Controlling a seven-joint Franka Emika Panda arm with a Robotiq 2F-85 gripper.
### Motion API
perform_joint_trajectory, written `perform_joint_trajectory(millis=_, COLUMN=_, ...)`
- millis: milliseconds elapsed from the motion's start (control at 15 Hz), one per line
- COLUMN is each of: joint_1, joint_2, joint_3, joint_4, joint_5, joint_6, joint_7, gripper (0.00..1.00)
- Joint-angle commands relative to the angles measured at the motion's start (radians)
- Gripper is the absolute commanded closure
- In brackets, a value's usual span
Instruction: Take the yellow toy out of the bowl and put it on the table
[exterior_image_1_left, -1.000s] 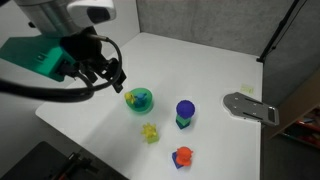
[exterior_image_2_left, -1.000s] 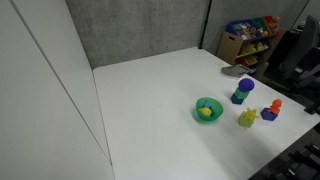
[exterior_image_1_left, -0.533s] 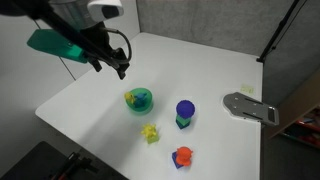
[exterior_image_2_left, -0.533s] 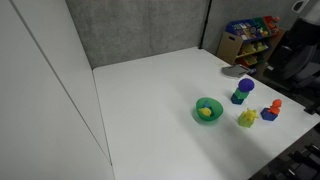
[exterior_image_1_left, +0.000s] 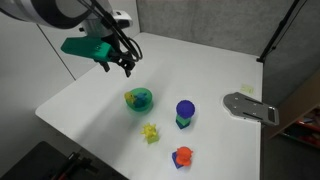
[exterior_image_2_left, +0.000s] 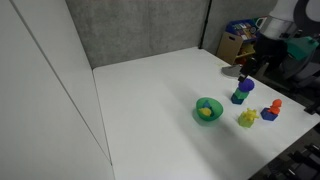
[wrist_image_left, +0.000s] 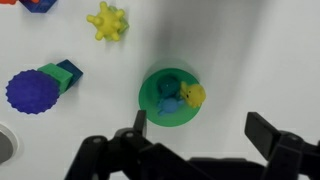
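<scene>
Tool (wrist_image_left: 200, 140) open: its fingers are spread wide at the lower edge of the wrist view, with nothing between them. In an exterior view it hangs above the worktop (exterior_image_1_left: 215, 70), well apart from the bowl (exterior_image_1_left: 143, 104) and off to one side of it.

Yellow toy (wrist_image_left: 194, 95) lies inside the teal-green bowl. It sits close against the wall on the right-hand side of the wrist view and touches a bluish piece (wrist_image_left: 170, 101) that shares the bowl. The paler spiky toy (wrist_image_left: 108, 21) on the worktop is not the target.

Step in hand, as judged: approach and descent. No grasp has been made.

Recommended:
- Centre the tool over the toy, not over the bowl.
- Turn the wrist so the fingers straddle the toy along the line of the rim and neither lands on the wall or the bluish piece.
- Descend slowly and close only once the pads are level with the toy's sides.

Risk: a finger catching the rim would likely slide or tip the bowl.

Orientation: the toy reads as chunky, marginally longer up-and-down the wrist view than across. Its facing cannot be told at this size.
</scene>
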Motion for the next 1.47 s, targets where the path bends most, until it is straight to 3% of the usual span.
perform_joint_trajectory(millis=0, joint_1=-0.002, joint_2=0.134, joint_3=0.017, joint_4=0.099, joint_5=0.040, joint_6=0.013, joint_7=-0.049, gripper=0.00)
perform_joint_trajectory(millis=1400, joint_1=-0.013, joint_2=0.752, joint_3=0.089, joint_4=0.536, joint_5=0.037, joint_6=-0.027, joint_7=-0.033, gripper=0.00)
